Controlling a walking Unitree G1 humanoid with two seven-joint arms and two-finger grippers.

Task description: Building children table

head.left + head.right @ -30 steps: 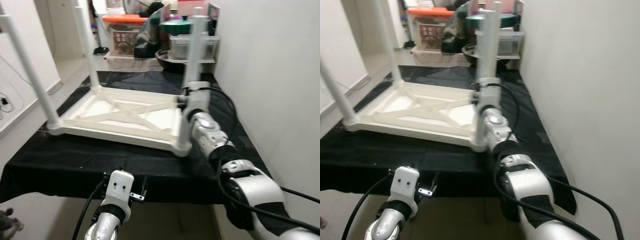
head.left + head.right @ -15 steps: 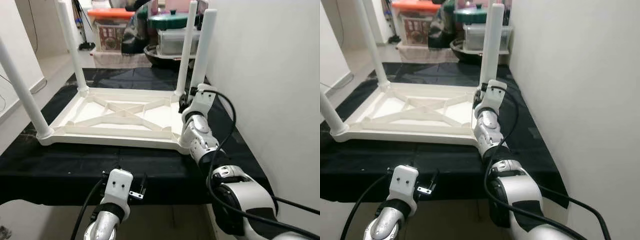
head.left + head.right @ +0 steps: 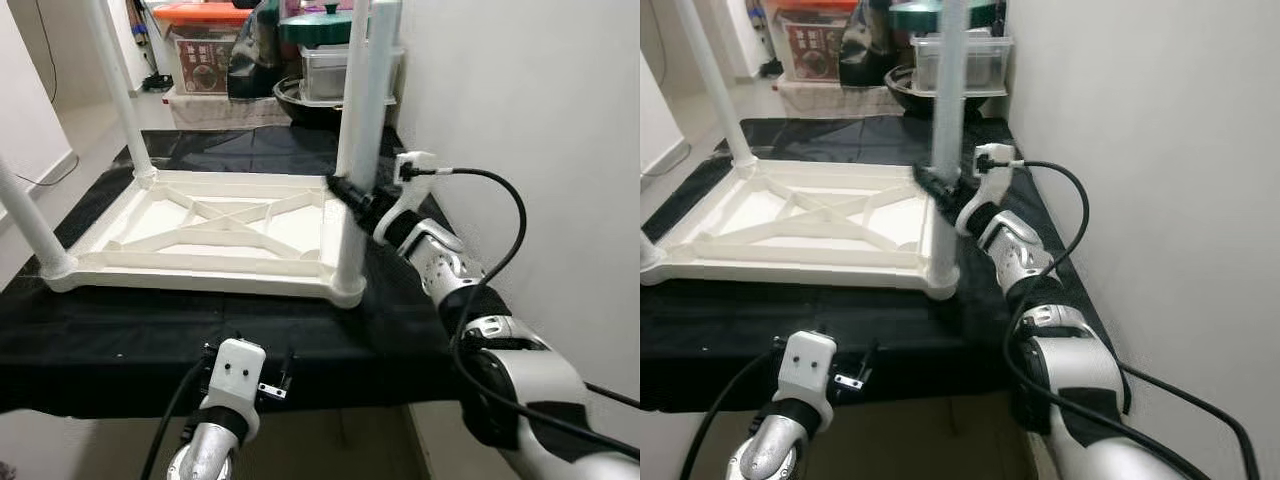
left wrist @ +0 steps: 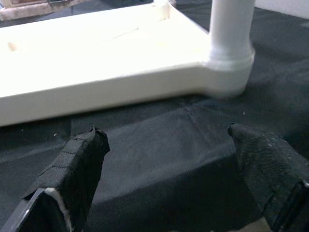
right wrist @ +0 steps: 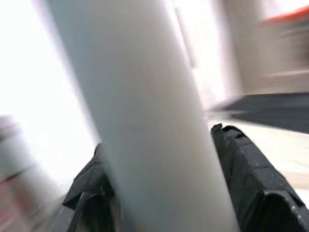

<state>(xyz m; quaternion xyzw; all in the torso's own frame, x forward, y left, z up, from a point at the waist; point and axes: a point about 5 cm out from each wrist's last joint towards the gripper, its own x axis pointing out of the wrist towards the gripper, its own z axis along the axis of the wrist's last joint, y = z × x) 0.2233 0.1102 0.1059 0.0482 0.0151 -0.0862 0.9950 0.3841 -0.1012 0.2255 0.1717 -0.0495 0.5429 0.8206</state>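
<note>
1. Left eye view: a white children's table [image 3: 200, 225] lies upside down on a black cloth [image 3: 120, 330] that covers the tabletop, its legs pointing up. The right claw [image 3: 352, 196] reaches in from the wall side, and its black fingers sit on either side of the near right leg [image 3: 362, 130], partway up it. The left claw [image 3: 262, 385] hangs low at the near edge of the cloth, its white wrist housing [image 3: 235, 375] just above the tabletop's height. Behind the table stand storage boxes [image 3: 205, 60] and a metal pot [image 3: 330, 70]; a white wall [image 3: 520, 130] runs along the right

2. Right eye view: the same scene. The right claw [image 3: 936, 186] is closed around the near right leg [image 3: 948, 110], and a black cable [image 3: 1070, 200] loops from the wrist back over the silver right arm [image 3: 1025, 260]. The cross-braced underside of the table [image 3: 790, 215] faces up

3. Left wrist view: the left claw [image 4: 169, 159] is open and holds nothing, with black padded fingers [image 4: 79, 164] spread wide above the black cloth [image 4: 159, 145]. Just beyond them lie the table's white rim [image 4: 101, 82] and the base of one leg [image 4: 231, 48]

4. Right wrist view: blurred, yet the white leg [image 5: 145, 121] stands close between the right claw's two black fingers [image 5: 246, 179], which grip it from both sides
</note>
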